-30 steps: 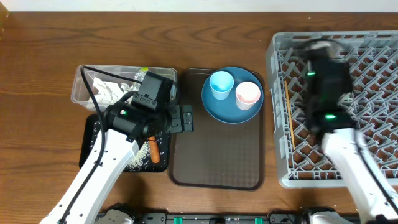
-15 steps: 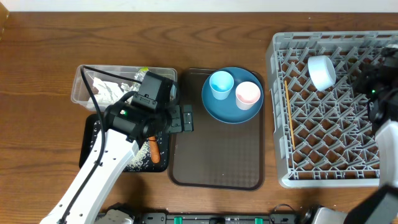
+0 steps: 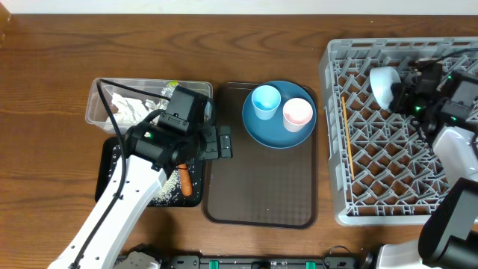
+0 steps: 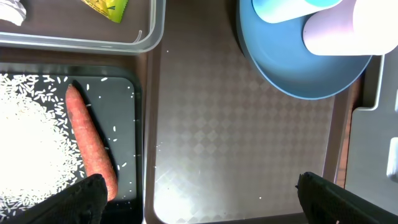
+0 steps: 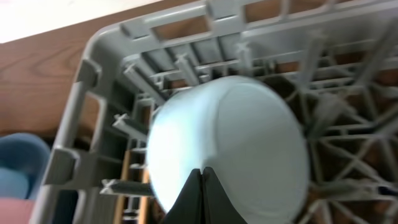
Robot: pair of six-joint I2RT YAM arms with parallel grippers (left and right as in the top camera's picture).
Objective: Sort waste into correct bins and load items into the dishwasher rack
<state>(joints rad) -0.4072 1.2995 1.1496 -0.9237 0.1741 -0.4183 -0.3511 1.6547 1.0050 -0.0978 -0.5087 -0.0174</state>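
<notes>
Right fingers (image 5: 202, 186) pinched fully together, nothing between them. Tips sit right at the side wall of the whitish pale-blue bowl (image 5: 230, 143); can't tell whether they touch it. The bowl lies tipped on its side among the pegs just ahead of my tips, in the far-left corner of the large grey plastic lattice rack (image 5: 93, 93).

Left fingers (image 3: 218, 142) spread as wide as they go, holding nothing. They hover over the left edge of the flat brown serving tray (image 4: 236, 155). Ahead and to their right on that tray: round dark blue plate (image 4: 298, 68) carrying the small light blue cup (image 4: 280, 6) and small pink cup (image 4: 348, 31). To their left: shallow black tray (image 4: 124, 87) with orange carrot (image 4: 90, 149) and loose white rice (image 4: 31, 143).

My read: waste is binned, the bowl is racked, and I'm in the loading step. Next I should push the bowl with the closed right fingers to adjust how it sits, open them, then reach left for a cup. Cups come off before the plate.
</notes>
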